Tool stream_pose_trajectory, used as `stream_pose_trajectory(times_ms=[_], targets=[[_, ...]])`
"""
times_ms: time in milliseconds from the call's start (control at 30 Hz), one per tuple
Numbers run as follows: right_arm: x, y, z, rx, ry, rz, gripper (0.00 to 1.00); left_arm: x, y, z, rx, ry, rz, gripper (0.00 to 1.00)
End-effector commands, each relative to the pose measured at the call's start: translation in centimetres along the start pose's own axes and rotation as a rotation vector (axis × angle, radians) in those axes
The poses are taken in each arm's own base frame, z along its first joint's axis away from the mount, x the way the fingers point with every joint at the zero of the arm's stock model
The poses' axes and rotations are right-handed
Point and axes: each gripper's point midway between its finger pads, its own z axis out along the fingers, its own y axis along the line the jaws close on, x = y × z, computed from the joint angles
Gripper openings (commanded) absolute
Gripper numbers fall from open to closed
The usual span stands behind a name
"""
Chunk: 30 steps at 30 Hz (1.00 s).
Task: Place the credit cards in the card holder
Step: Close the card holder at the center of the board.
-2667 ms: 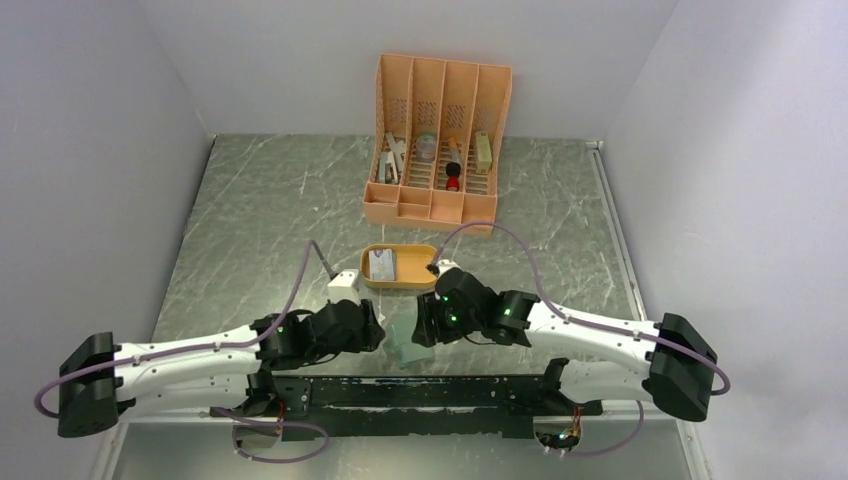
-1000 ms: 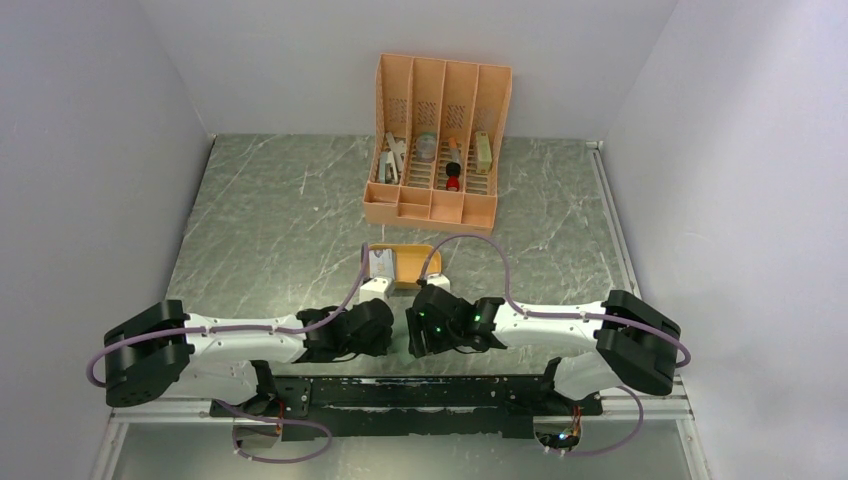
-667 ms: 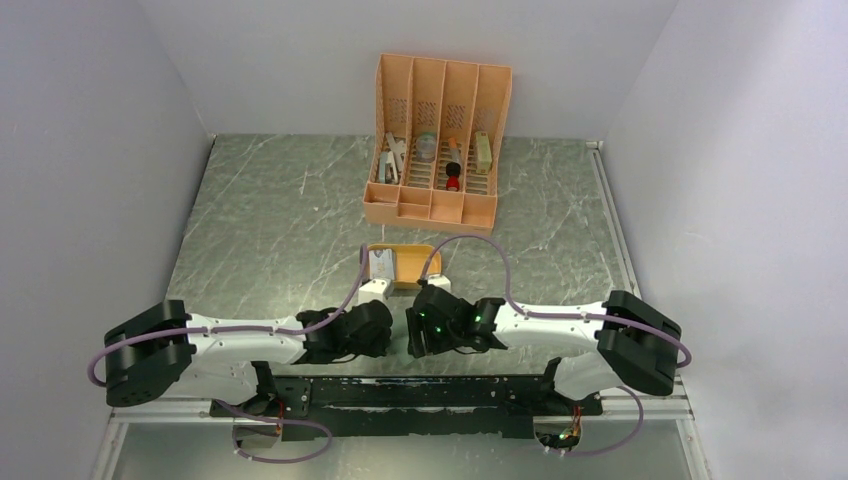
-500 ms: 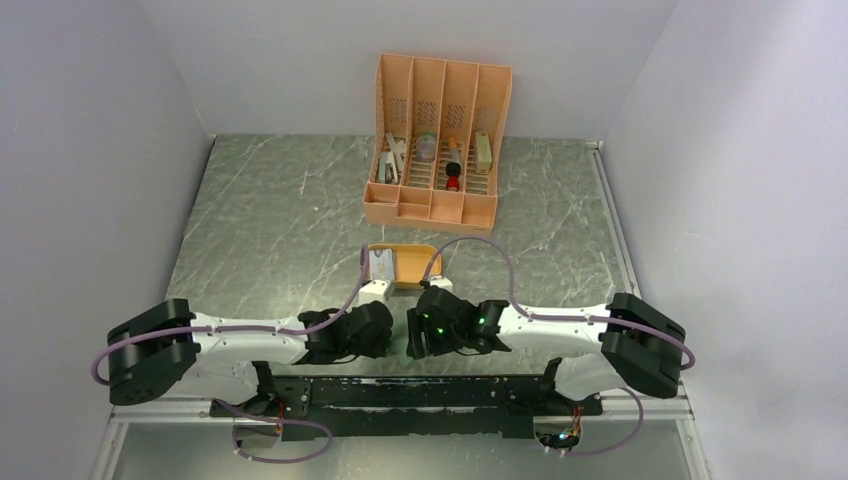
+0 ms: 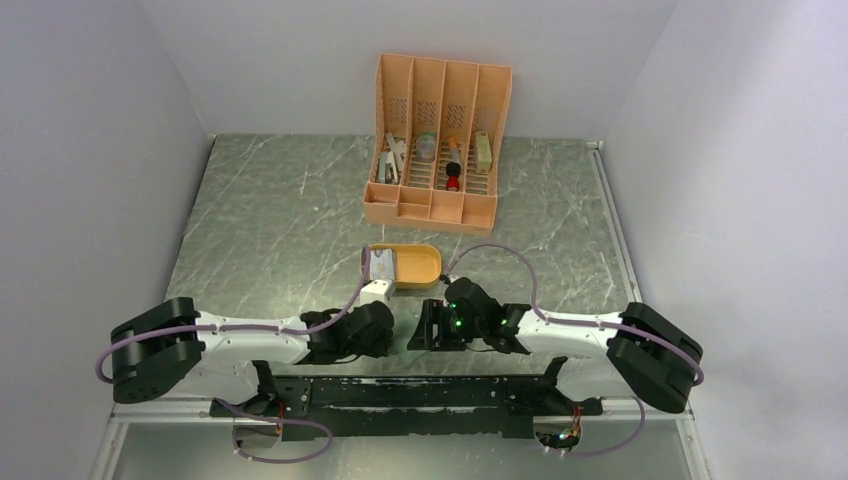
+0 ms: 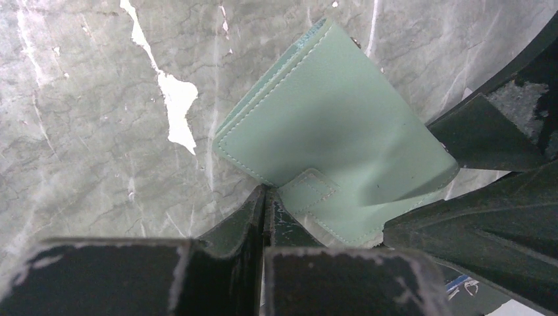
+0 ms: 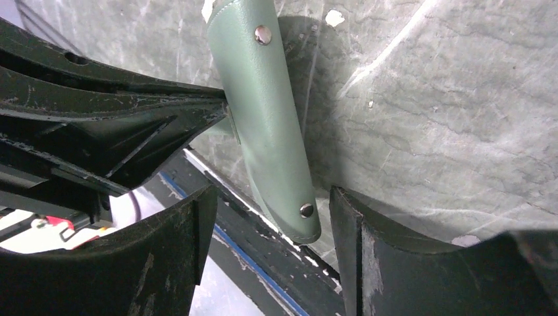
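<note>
Arms low, grippers face to face at the near edge.
The left arm (image 5: pixel 245 340) and right arm (image 5: pixel 575 335) lie low, elbows out to the sides and wrists turned inward toward each other. The left gripper (image 6: pixel 264 196) is pinched tight on one edge of the card holder (image 6: pixel 329 125). The right gripper (image 7: pixel 270 197) stands spread, one finger on each side of the card holder, with gaps showing between.

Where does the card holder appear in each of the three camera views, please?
Top external: low centre, mostly hidden between the two wrists.
Left wrist: the card holder fills the centre, left fingers shut on its tab.
Right wrist: an edge-on strip running down from top centre.
Shared landmark: the grey marbled table.
</note>
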Motion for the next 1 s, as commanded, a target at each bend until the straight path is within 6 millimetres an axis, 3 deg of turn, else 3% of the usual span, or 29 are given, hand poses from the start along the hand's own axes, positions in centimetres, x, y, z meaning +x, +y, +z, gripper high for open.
stream_pose_trajectory(times_ms=[0, 367, 700, 967], targets=[[0.0, 1.6, -0.3, -0.121, 0.016, 0.047, 0.67, 1.6, 1.5, 0.5, -0.042, 0.04, 0.009, 0.05], [0.7, 1.1, 0.3, -0.161, 0.045, 0.098, 0.62, 2.0, 1.9, 0.7, -0.052, 0.047, 0.005, 0.05], [-0.6, 0.2, 0.6, -0.146, -0.044, 0.143, 0.57, 2.3, 2.1, 0.8, -0.056, 0.054, 0.004, 0.05], [-0.8, 0.7, 0.9, -0.174, -0.044, 0.123, 0.33, 2.4, 2.1, 0.9, -0.051, 0.057, 0.001, 0.05]])
